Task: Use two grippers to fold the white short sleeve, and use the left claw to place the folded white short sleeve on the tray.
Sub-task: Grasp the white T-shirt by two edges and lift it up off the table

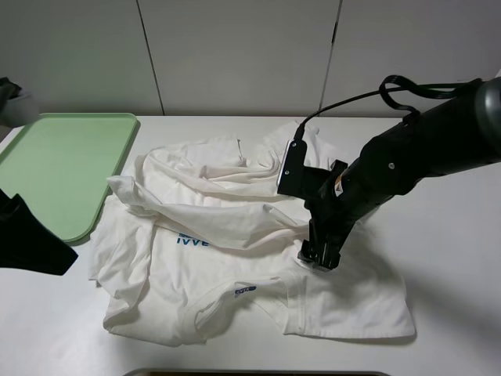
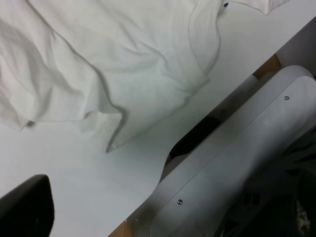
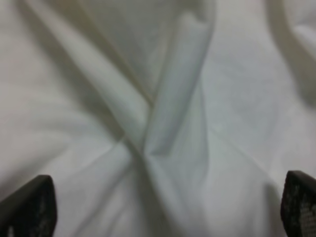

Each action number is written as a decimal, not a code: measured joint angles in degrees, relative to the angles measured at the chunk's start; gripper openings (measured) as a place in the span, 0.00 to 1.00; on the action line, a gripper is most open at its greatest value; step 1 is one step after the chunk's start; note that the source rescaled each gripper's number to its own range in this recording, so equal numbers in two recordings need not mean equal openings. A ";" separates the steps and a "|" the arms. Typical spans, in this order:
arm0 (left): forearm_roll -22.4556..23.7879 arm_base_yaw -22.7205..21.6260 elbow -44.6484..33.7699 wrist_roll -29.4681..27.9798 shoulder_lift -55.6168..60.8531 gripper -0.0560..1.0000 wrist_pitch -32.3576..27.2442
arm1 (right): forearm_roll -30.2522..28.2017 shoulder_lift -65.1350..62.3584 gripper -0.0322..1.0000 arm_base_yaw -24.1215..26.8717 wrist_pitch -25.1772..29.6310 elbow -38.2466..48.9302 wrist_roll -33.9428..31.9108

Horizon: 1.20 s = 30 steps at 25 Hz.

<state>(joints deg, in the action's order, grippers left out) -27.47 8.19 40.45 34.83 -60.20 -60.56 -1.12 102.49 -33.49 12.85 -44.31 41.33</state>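
One wide white worktop [image 1: 454,258] fills the scene, and across its middle sprawls the white short sleeve [image 1: 235,227], rumpled and lying in loose folds, reaching from close to the far edge down to just short of the near edge. Its collar lies toward the near edge.

Over at the far left corner sits the tray [image 1: 55,164], pale green and bare, with the shirt's left side lying just beside the tray's near right corner.

In from the right edge comes the bulky black right arm [image 1: 423,149], angled down over the cloth. The right gripper [image 1: 319,257] is planted on the shirt's right half. In the wrist view its fingers [image 3: 27,207] stand wide apart, a raised ridge of fabric running between them and nothing clamped.

At the left edge the left gripper [image 1: 27,239] hangs clear of the shirt. Its wrist view shows only one dark finger tip over bare worktop, so I cannot tell how its fingers are set.

Smallest now: blue lettering [image 1: 192,241] on the chest, and the blue neck label [image 1: 245,291] near the collar.
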 joint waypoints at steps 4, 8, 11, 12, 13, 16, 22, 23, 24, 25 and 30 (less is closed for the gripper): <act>0.00 0.00 0.00 0.00 0.00 0.96 0.00 | -3.18 2.70 0.79 0.00 0.03 -0.05 0.00; 0.00 0.00 0.00 0.00 0.00 0.96 0.00 | -5.40 3.32 0.33 0.00 0.17 -0.05 0.00; 0.00 0.00 0.00 0.00 0.00 0.96 0.00 | -6.79 3.32 0.26 0.00 0.21 -0.05 0.00; 0.00 0.00 0.00 0.00 0.00 0.96 0.00 | -7.01 3.32 0.25 0.00 0.24 -0.05 0.00; 0.00 0.00 0.00 0.00 0.00 0.96 0.00 | -7.01 3.32 0.25 0.00 0.24 -0.05 0.00; 0.00 0.00 0.00 0.00 0.00 0.96 0.00 | -7.41 3.32 0.25 0.00 0.45 -0.05 0.00; 0.00 0.00 0.00 0.04 0.00 0.96 0.00 | -11.99 3.17 0.24 0.00 5.27 -0.05 0.00; 0.00 0.00 0.00 0.04 0.00 0.96 0.00 | -12.57 3.04 0.24 0.00 6.25 -0.05 0.00; 0.00 0.00 0.00 0.04 0.00 0.96 0.00 | -13.32 2.78 0.24 0.00 7.18 -0.05 0.00; 0.00 0.00 0.00 0.06 0.00 0.96 0.00 | -13.91 2.46 0.24 0.00 7.97 -0.05 0.00; 0.02 0.00 0.00 0.06 0.00 0.96 0.00 | -14.79 2.00 0.24 0.00 10.71 -0.89 -1.27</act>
<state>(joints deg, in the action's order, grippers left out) -27.45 8.19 40.45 34.89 -60.20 -60.56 -15.91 104.50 -33.49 23.56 -45.19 40.06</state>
